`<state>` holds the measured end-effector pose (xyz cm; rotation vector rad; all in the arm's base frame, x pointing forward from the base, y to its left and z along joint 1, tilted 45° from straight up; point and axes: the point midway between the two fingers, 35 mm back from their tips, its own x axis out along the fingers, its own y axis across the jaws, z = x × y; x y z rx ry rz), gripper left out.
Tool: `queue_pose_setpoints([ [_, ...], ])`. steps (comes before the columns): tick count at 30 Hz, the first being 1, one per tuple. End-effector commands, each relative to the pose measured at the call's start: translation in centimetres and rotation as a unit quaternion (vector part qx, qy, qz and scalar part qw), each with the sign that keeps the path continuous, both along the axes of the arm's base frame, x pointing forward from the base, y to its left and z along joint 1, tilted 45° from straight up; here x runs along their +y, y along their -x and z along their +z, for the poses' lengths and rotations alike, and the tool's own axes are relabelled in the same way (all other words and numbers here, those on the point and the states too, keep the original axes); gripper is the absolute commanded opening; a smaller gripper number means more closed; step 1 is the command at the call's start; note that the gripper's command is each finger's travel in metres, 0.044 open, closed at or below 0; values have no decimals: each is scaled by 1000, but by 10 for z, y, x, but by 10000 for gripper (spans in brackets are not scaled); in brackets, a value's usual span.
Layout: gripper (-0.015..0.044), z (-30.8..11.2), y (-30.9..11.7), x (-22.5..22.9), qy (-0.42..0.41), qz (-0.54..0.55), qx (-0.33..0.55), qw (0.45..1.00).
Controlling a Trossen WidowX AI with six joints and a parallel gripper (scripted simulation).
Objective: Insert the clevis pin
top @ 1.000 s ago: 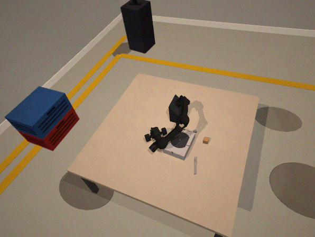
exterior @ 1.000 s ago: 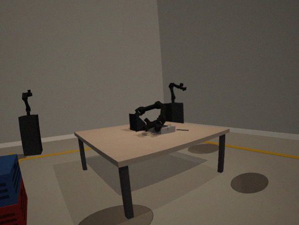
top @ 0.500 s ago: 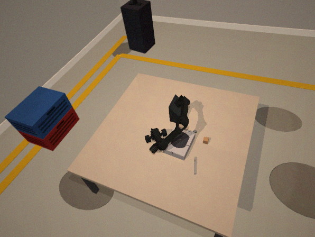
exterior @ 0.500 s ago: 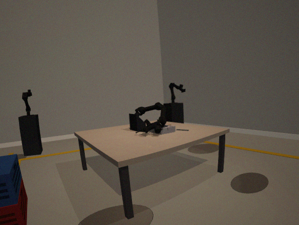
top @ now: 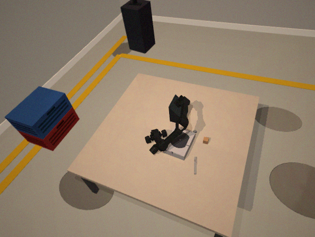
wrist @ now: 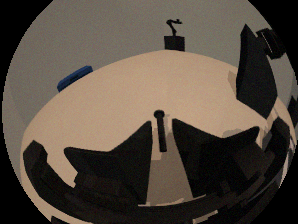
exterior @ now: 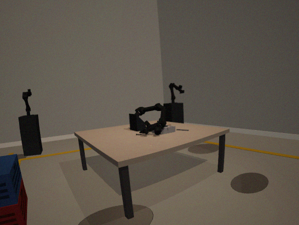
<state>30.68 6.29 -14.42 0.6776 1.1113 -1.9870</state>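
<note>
Pin [exterior: 138,134] [wrist: 162,137] looks to be down on the table [top: 113,158] [exterior: 105,143], beside the tray [top: 176,156] [exterior: 169,129], not in its hole. Gripper [top: 155,134] [exterior: 144,131] [wrist: 161,124] is part-open: fingers apart, a gap each side of the shank in the wrist view, so no clamp that I can see. Disc [top: 185,140] is on the tray; can't confirm hole alignment. Main risk: closing off-centre, one finger hits first and rolls or skews the pin. Flat fingers on a round shank could also let it pivot, then it arrives tilted and jams at the disc. Second: arm [top: 173,137] [exterior: 163,115] is low and close to the tray; a careless lift or swing could clip tray or disc and lose the hole line-up. Re-grip, check the angle, lift clear first.
</note>
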Motion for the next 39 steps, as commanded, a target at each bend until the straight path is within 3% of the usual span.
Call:
queue_pose_setpoints([
  [1, 160, 0, 0, 0, 0, 0, 0, 1000],
  [19, 160, 0, 0, 0, 0, 0, 0, 1000],
  [32, 160, 20, -3, -27, -3, -12, 1, 1000],
  [39, 160, 7, 15, -55, -247, -174, -43, 952],
])
